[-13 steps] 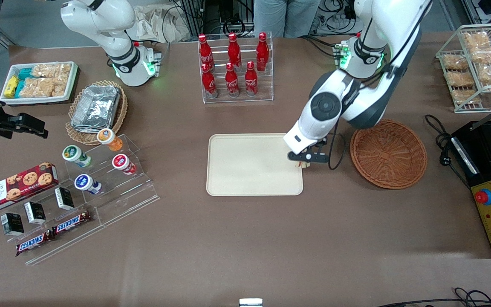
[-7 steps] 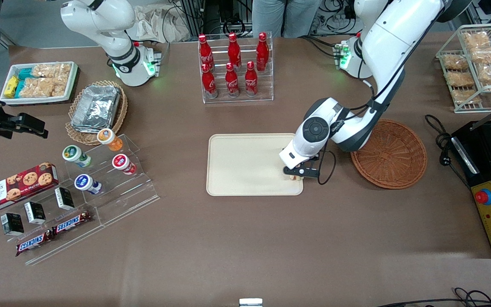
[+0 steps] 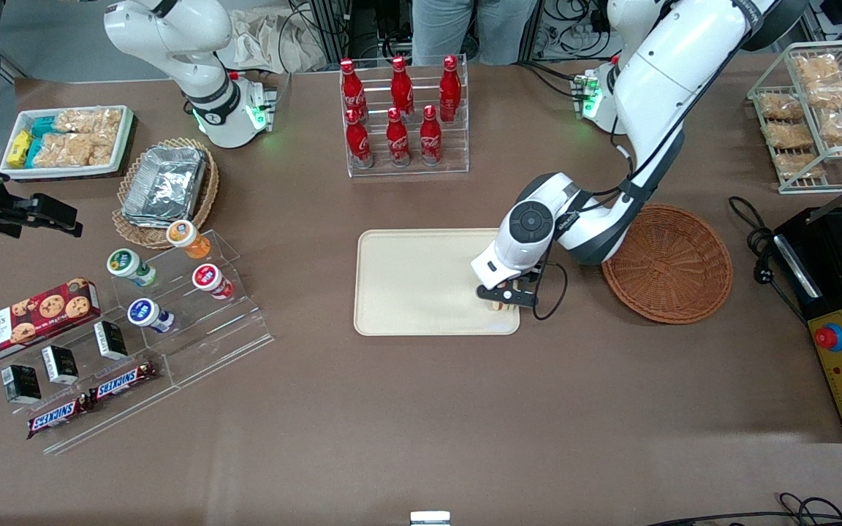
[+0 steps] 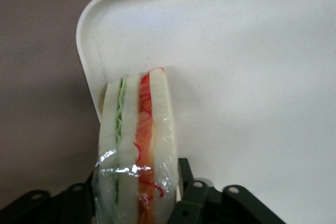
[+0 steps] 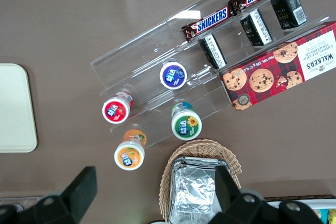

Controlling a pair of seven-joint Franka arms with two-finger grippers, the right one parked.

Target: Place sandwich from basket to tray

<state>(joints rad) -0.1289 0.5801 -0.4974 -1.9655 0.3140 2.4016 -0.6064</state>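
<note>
hand: the hand (image 3: 501,298) is releasing the sandwich (image 4: 137,145), low over the tray (image 3: 406,292) corner nearest the basket (image 3: 668,263).
change: it has come off the basket side, inward and down.
sandwich: upright on edge, at or just above the tray floor.
basket: empty.
meaning: carry done; release under way.

Sandwich (image 4: 137,145): white bread w/ green & red-orange filling stripes. Tray (image 3: 406,285): plain cream-beige. Basket (image 3: 677,267): reddish-brown weave. Gripper (image 3: 500,298): black, over tray corner. Table (image 3: 421,409): brown.
</note>
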